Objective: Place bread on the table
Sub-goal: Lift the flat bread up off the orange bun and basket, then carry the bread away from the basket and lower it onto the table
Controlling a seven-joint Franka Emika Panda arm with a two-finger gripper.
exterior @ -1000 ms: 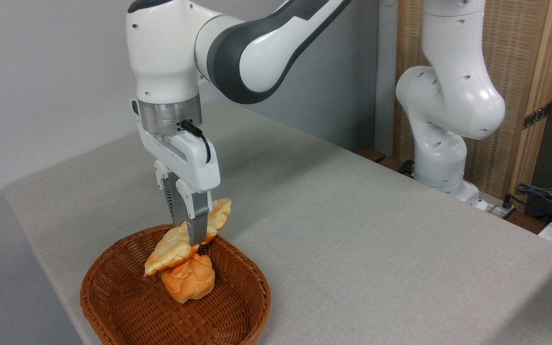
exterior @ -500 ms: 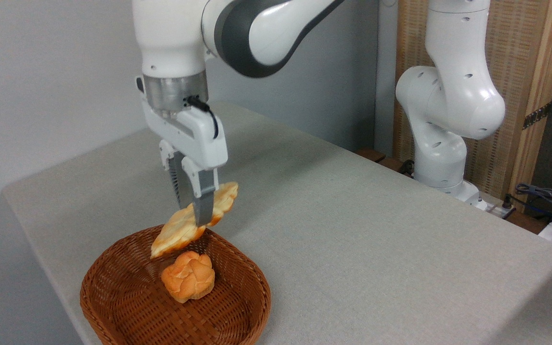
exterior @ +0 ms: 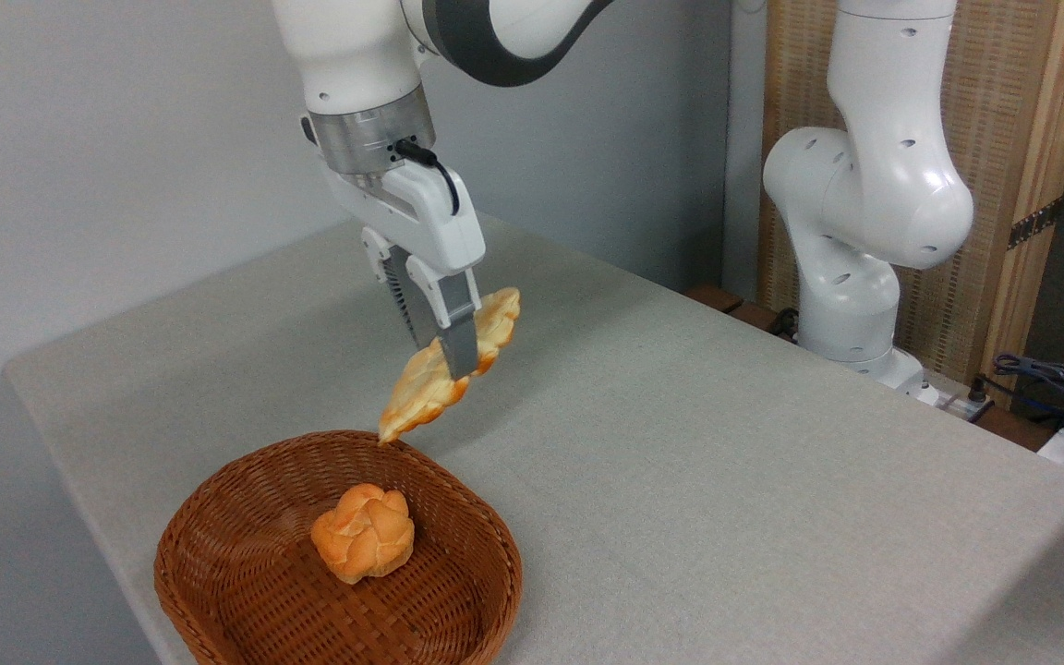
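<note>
A white robot arm's pincer (exterior: 454, 362) grips the bread (exterior: 451, 366) around its middle — the loaf hangs tilted in the air, above the grey tabletop (exterior: 680, 443) just past the rim of a wicker basket (exterior: 246, 591) (a round bun (exterior: 363, 533) sits inside).

In my white and grey gripper (exterior: 453, 356): bread (exterior: 452, 366), golden-orange, pale cracked crust. Below me, left: basket (exterior: 255, 591), brown woven wicker; bun (exterior: 363, 533), orange, knotted. Under me: table (exterior: 680, 462), light grey-beige fabric.
</note>
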